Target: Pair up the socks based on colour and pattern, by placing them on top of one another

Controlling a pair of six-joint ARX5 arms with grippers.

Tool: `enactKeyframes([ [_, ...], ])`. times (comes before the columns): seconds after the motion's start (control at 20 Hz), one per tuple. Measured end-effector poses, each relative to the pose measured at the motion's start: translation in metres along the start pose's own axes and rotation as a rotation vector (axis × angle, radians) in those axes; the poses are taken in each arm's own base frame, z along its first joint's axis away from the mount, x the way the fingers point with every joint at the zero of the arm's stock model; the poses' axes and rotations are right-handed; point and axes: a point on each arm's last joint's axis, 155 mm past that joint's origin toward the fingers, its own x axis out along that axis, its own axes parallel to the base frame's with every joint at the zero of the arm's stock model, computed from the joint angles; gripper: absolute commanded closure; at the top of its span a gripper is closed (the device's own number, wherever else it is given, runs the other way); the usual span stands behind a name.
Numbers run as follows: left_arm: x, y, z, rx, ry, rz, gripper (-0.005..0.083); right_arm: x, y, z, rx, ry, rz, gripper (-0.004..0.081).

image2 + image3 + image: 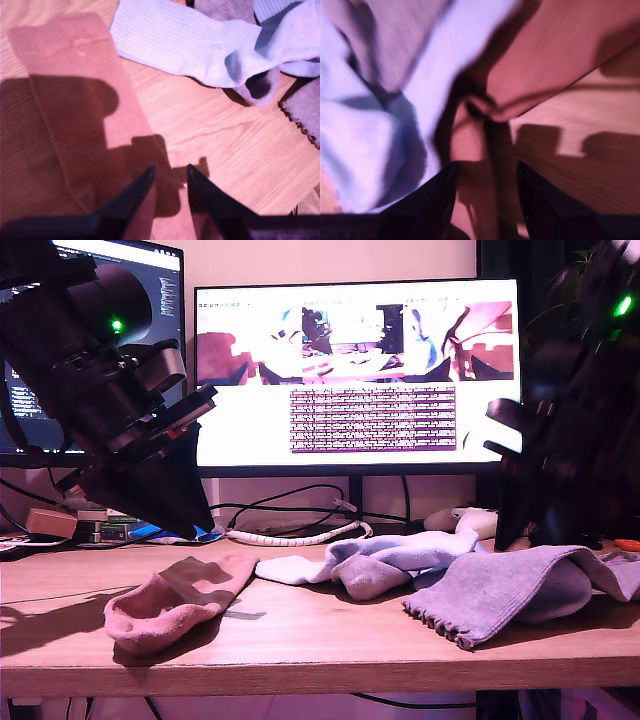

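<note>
Two pincers up, neither clearly holding a sock. Nearest the desk (320, 655) front edge: pink sock (170, 600) lying flat, at the exterior view's left, long axis running from the front edge back toward the centre. Directly over it: my first pincer (171, 170), jaws a narrow gap apart, nothing between them, tips clear of the fabric, roughly in line with the sock's length. Straight drop looks enough for a pinch; bare wood on both sides of the sock, so room to slide or lift. At the exterior view's right, also close to the front edge: grey sock (510, 590) with a frilly cuff, well apart from the pink one. Between them and a little further back: heap of pale white-blue socks (400, 552), overlapping, touching the grey sock. Behind the grey sock at the exterior view's right: my second pincer (485, 170), view blurred, jaws showing a gap with a second pink sock (555, 60) bunched just ahead beside pale fabric; cannot tell whether pinching it. Judgement: pink pair split between the two arms, each nearer its own. Furthest back: coiled cable (290, 537), white controller (470, 520), monitor (355, 360), all close behind the heap, so little room for swinging rearward.
</note>
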Motion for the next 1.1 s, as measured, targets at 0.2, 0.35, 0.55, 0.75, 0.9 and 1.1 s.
enactKeyframes([
  [0.2,0.0,0.0,0.0,0.0,0.001,0.0,0.0605,0.001,0.001,0.001,-0.006,-0.001,0.003,0.0682],
  [0.35,0.0,-0.001,0.0,0.0,0.002,-0.008,0.0605,0.001,0.003,-0.002,-0.001,0.011,0.008,0.0781],
  [0.55,0.0,-0.002,0.001,0.002,-0.005,-0.012,0.0605,-0.006,0.011,-0.004,0.004,0.049,0.015,0.0781],
  [0.75,0.0,-0.002,0.003,0.004,-0.011,-0.013,0.0605,-0.036,0.005,0.028,-0.017,0.006,-0.062,0.0781],
  [0.9,0.0,-0.006,0.006,0.008,-0.022,-0.029,0.0605,-0.065,0.007,0.042,-0.004,-0.014,-0.108,0.0781],
  [1.1,-0.002,-0.022,0.017,0.0,-0.061,-0.121,0.0605,-0.107,0.027,0.067,-0.023,-0.084,-0.117,0.0781],
])
